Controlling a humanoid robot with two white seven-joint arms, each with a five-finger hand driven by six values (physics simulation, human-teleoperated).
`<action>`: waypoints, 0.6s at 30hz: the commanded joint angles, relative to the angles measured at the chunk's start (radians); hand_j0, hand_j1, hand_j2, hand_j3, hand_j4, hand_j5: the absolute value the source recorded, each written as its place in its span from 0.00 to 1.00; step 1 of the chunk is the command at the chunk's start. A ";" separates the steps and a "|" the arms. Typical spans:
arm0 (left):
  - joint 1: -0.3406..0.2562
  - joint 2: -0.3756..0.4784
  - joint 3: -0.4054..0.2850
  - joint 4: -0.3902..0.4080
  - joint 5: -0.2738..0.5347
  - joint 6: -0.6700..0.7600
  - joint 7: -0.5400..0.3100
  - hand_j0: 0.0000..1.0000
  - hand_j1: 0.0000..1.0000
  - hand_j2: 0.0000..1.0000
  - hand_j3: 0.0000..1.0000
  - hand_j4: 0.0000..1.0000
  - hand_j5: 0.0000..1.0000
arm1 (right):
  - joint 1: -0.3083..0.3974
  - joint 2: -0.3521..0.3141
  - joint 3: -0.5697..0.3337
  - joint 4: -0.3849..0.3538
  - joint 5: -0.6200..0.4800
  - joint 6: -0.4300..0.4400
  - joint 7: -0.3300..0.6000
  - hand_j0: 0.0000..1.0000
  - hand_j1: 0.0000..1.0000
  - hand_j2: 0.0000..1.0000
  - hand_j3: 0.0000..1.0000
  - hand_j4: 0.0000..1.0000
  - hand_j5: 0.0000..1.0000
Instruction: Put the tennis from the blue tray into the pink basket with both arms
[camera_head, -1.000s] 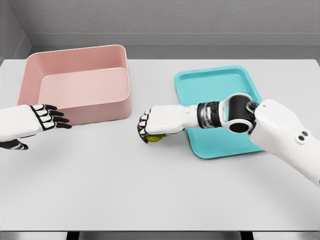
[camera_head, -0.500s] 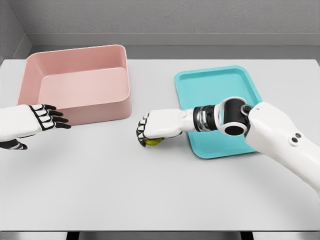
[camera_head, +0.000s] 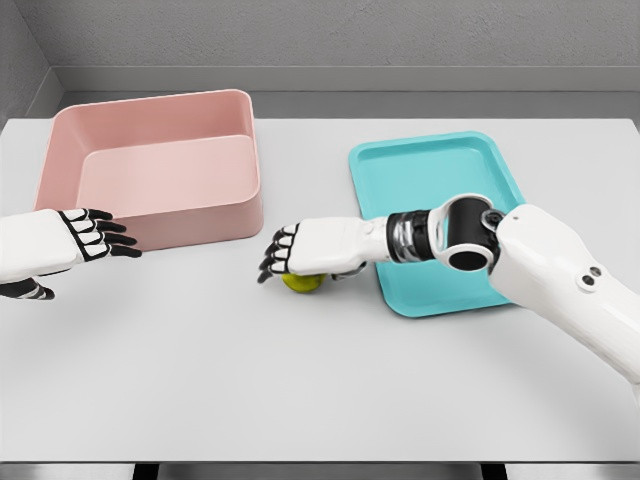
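Note:
A yellow-green tennis ball (camera_head: 303, 282) lies on the white table between the pink basket (camera_head: 160, 170) and the blue tray (camera_head: 436, 215). My right hand (camera_head: 285, 253) hovers right over the ball with its fingers spread, palm down, no longer gripping it. The ball is half hidden under that palm. My left hand (camera_head: 95, 236) rests open at the left edge, just in front of the basket's near wall. The tray holds nothing, and so does the basket.
The white table (camera_head: 320, 380) stretches wide in front of both hands. A grey wall runs along the table's far edge.
The right hand's fingers have uncurled and let go of the ball, which now lies on the table. The left hand has stayed put.

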 joint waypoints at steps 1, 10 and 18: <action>0.000 0.002 0.000 -0.001 0.007 0.001 0.002 1.00 1.00 1.00 1.00 1.00 1.00 | 0.000 -0.022 -0.010 0.001 -0.005 0.002 0.000 0.99 0.99 0.99 0.99 0.99 0.99; -0.002 -0.011 -0.001 -0.007 0.006 0.001 0.002 1.00 1.00 1.00 1.00 1.00 1.00 | 0.037 -0.194 -0.267 -0.172 -0.051 0.002 -0.005 1.00 1.00 1.00 1.00 1.00 1.00; -0.005 -0.158 -0.009 -0.032 -0.031 0.001 -0.006 1.00 1.00 1.00 1.00 1.00 1.00 | 0.460 -0.280 -0.910 -0.249 -0.261 0.002 -0.005 1.00 1.00 1.00 1.00 1.00 1.00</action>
